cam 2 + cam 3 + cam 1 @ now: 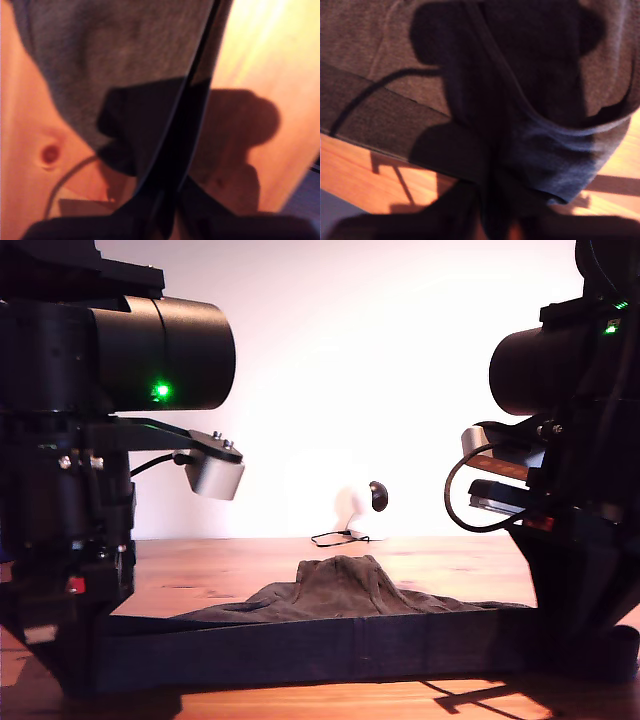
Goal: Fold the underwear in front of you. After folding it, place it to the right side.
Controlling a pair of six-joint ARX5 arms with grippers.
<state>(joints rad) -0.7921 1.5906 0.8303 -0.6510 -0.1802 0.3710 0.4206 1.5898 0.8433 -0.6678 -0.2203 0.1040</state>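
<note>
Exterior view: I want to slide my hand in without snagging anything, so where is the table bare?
Bare wood lies behind the underwear, up to the black cable, and in a thin strip along the near edge. Crowded: the waistband spans between both arm bases.

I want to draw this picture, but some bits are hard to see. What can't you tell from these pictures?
- Exterior view: the near edge of the underwear is cut by a dark band across the front; both grippers' fingertips are hidden behind it.
- First wrist view: blur and shadow swallow my first gripper; whether it pinches the fabric is unclear.
- Second wrist view: my second gripper is likewise dark and blurred.
- The waistband label is not visible anywhere.
</note>
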